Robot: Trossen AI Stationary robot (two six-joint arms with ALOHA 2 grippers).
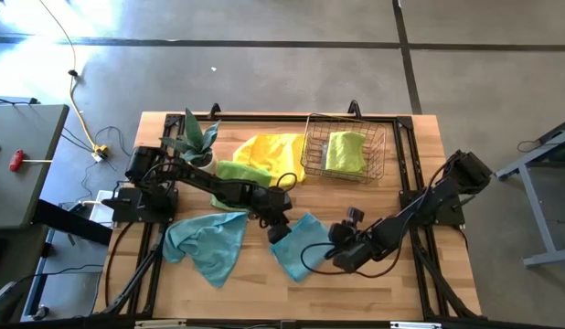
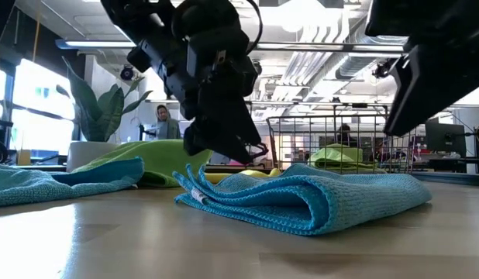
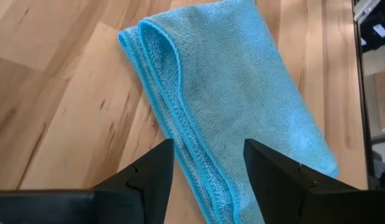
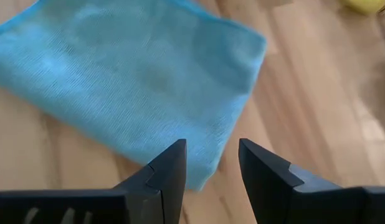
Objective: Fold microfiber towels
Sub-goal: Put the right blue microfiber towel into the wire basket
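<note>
A teal blue microfiber towel lies folded in several layers on the wooden table, its folded edge toward the near side. My left gripper is open just above the towel's left end, fingers slanting down, with nothing between them. My right gripper is open over the towel's right end, well clear of it in the low view. A second teal towel lies loosely spread at the left. Yellow and lime green towels lie farther back.
A wire mesh basket at the back right holds a folded green towel. A potted plant stands at the back left. Bare wood lies along the table's near edge. People show in the room beyond the table.
</note>
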